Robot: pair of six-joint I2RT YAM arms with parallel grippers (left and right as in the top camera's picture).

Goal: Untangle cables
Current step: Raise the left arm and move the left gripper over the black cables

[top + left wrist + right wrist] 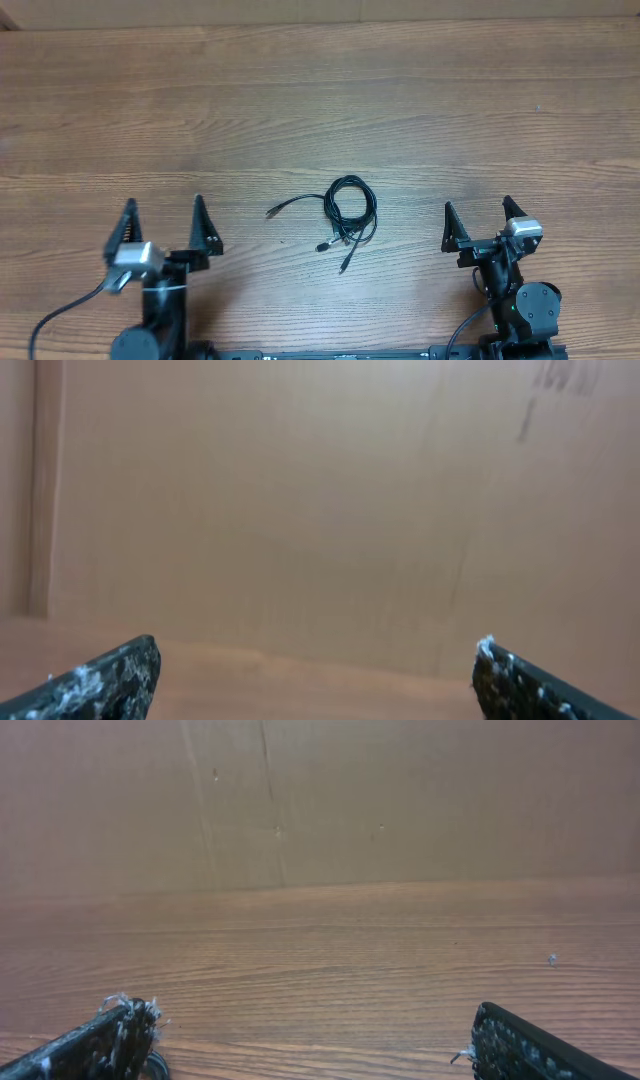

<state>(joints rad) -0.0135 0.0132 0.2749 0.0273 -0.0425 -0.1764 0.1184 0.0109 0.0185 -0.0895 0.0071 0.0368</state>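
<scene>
- Overhead: a small tangle of thin black cables [350, 210] lies on the wood-grain table [320, 100], toward the middle of its near edge.
- Left gripper [164, 201] and right gripper [478, 203] flank it, jaws wide apart, empty, touching nothing.
- Cords look light, limp and springy; the stray plug end [272, 211] offers the likeliest hold.

Soft, even, warm light, faint shadows; left wrist view hazy, overhead view sharp.
</scene>
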